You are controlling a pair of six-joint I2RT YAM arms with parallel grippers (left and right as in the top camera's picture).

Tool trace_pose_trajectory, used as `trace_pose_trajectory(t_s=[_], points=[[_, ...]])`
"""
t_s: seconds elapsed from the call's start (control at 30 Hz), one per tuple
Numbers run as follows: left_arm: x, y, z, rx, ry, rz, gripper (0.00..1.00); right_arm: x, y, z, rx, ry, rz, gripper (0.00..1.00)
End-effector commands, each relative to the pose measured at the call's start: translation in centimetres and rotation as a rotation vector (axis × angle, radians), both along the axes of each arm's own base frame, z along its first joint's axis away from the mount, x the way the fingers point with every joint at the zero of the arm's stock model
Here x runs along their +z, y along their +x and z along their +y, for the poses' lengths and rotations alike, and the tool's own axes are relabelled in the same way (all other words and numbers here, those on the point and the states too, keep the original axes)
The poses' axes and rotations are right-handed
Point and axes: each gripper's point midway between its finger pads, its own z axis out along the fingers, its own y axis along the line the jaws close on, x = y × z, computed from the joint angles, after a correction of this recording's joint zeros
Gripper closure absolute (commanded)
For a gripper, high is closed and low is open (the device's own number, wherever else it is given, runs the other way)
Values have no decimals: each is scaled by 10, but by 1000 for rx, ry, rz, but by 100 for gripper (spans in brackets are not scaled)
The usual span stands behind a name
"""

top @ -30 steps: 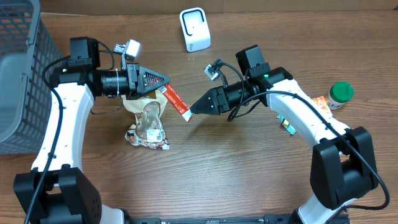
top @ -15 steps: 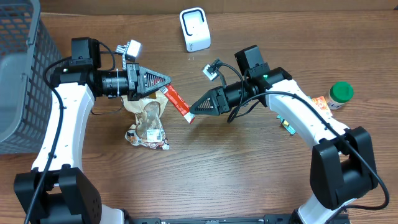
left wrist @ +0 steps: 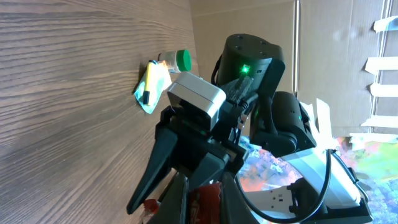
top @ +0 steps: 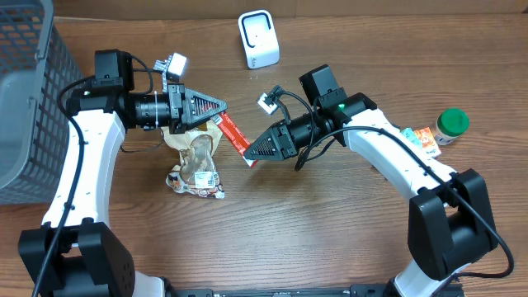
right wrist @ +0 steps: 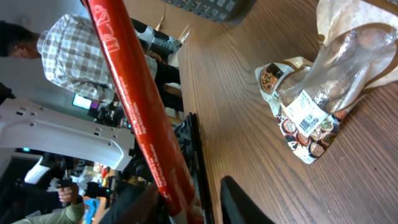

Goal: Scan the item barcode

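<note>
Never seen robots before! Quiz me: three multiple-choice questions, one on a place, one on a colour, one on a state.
1. Where is the green-capped bottle? A on a shelf; B on the table near the right arm; C inside a drawer.
2. The held packet is which colour? A blue; B red; C yellow.
3. The left gripper is: A wide open; B hidden; C shut on the packet.
Answers: B, it sits beside that arm; B, its sides are red; C, it pinches the packet.
</note>
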Motion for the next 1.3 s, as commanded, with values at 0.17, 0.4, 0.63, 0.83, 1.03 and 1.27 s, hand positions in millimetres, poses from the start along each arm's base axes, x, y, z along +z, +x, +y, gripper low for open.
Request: trace_pose_trajectory(t_s=[0.17,0.4,0.63,0.83,1.03,1.27], points=[[0,-1,-1,-8,-20,9,96,-2,1,-2,-13,-39,-30,94],[-57,19,30,132,351,34,96,-20,11,-9,-64,-151,-68,96],[-104,31,89,312,757,105,96,-40,23,-18,-123,-278,-119,96],[-117,26,117,363,926,143,96,-54,34,-28,-169,-373,-162,96],[-121,27,135,403,1026,143,68,-65,49,-38,-219,-460,-225,97],[-118,41,173,522,1213,93,29,-42,94,-60,-324,-638,-433,97]])
